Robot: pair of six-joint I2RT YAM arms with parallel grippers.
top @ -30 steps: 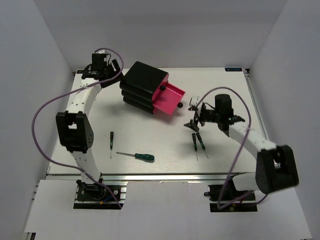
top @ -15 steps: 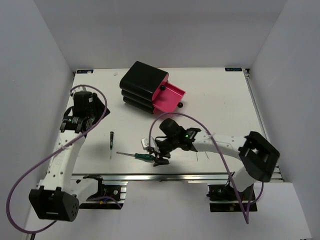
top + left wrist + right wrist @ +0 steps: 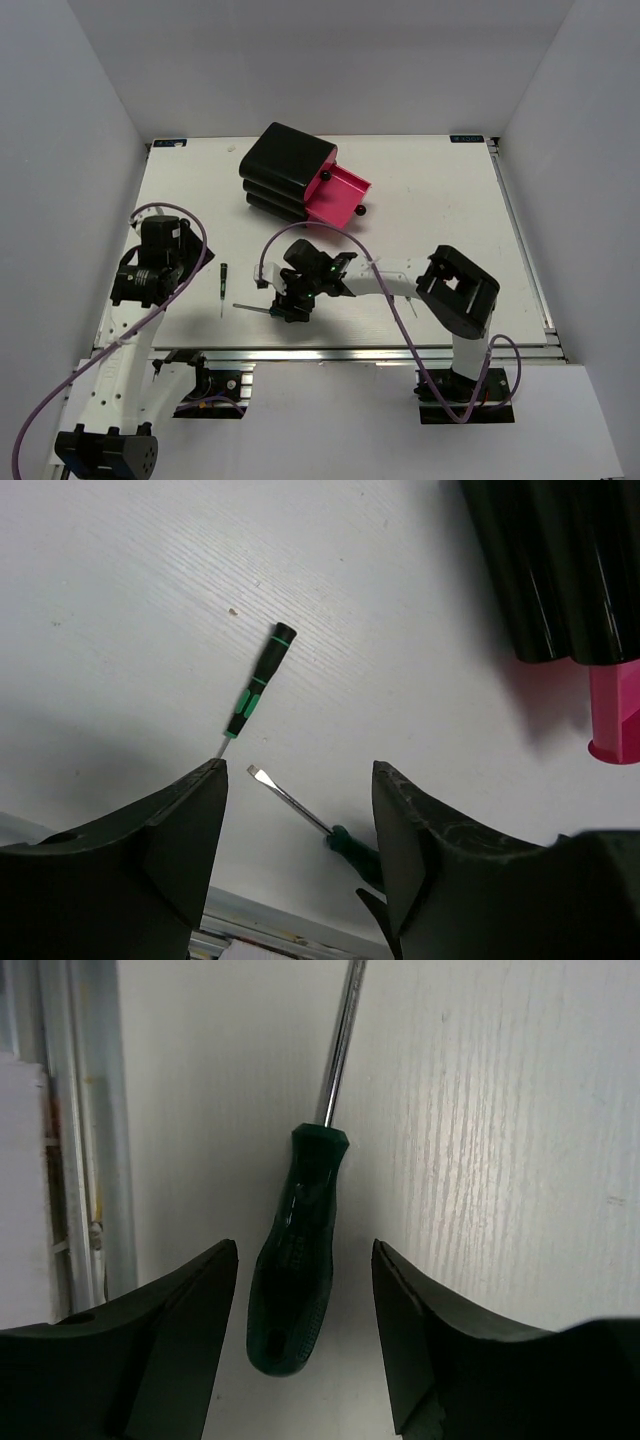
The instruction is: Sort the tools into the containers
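The green-handled screwdriver [image 3: 295, 1280] lies on the white table between the fingers of my right gripper [image 3: 304, 1247], which is open and not touching it. From above, that gripper [image 3: 293, 310] covers the handle and only the shaft [image 3: 250, 308] shows. A thin black-handled precision screwdriver [image 3: 222, 283] lies just left of it. My left gripper [image 3: 297, 767] hovers open and empty near both, with the precision screwdriver [image 3: 258, 693] ahead of its fingers. The black box of pink drawers [image 3: 290, 170] stands at the back with one drawer [image 3: 340, 192] pulled open.
The right arm stretches low across the front middle of the table [image 3: 440, 215]. The table's front rail [image 3: 330, 352] runs close in front of the right gripper. The left arm [image 3: 150, 270] stands over the front left corner.
The left arm swung from beside the box at the back to the front left. The right arm swept from the right middle to over the green screwdriver. Both grippers narrowed slightly.
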